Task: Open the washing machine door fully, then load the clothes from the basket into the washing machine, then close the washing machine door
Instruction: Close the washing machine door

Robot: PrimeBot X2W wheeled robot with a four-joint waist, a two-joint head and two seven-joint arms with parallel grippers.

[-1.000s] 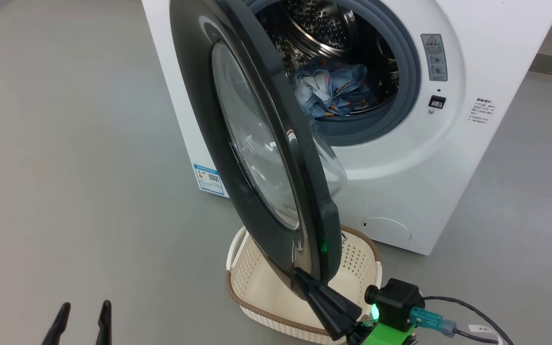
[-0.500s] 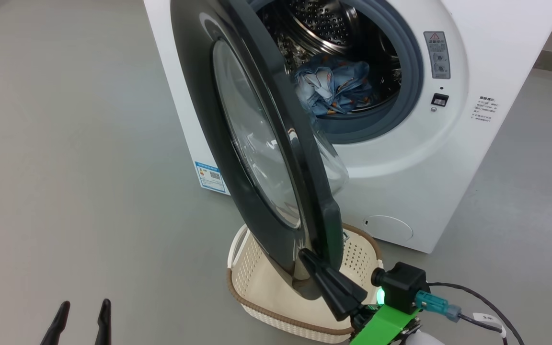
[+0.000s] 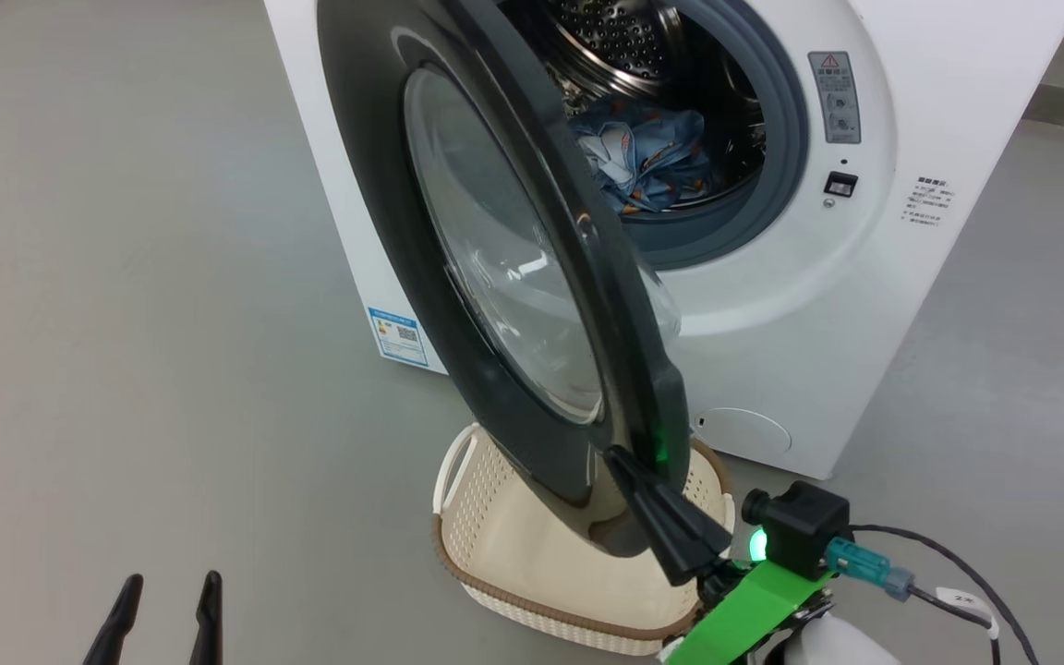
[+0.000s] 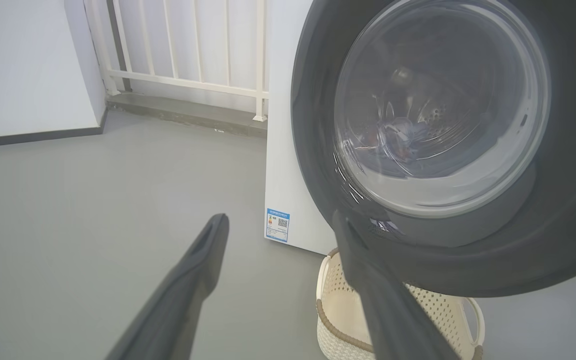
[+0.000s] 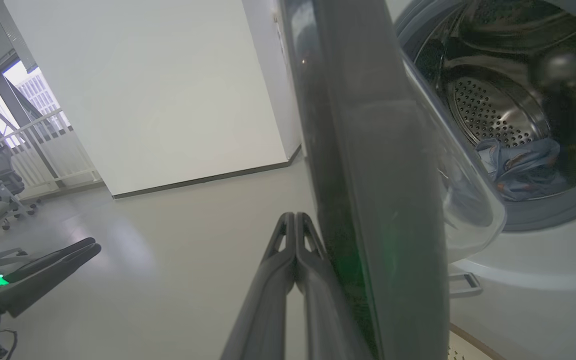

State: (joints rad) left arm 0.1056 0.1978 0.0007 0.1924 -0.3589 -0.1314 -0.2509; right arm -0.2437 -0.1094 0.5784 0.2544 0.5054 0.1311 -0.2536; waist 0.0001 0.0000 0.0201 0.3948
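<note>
Looks down from the head on a big white washing machine (image 3: 864, 305) standing on a grey floor (image 3: 126, 277). Shows the washing machine door (image 3: 375, 212) swung partway out and nearly edge-on, with a glossy black ring around clear domed glass.

Finds the clothes (image 3: 647, 162) inside the steel drum (image 3: 624, 37), a light blue bundle with orange-brown print, low behind the grey gasket (image 3: 786, 139).

Places the basket (image 3: 532, 545) on the floor just in front of the machine, under the door's lower edge (partly hidden by it), cream and perforated with a brown rim.

Shows the right gripper (image 3: 620, 457) clenched, both dark fingers pressed flat together, tips against the door's black ring at its lower edge, grasping nothing. Adds a green mount (image 3: 754, 605) and a trailing cable (image 3: 957, 573) behind it.

Shows the left gripper (image 3: 170, 584) at the lower left, released, fingers spread wide, well apart from the door and holding nothing.

Includes, from the left wrist, a small blue label (image 4: 278, 226) low on the machine's side and a white railing (image 4: 193, 50) beyond.
</note>
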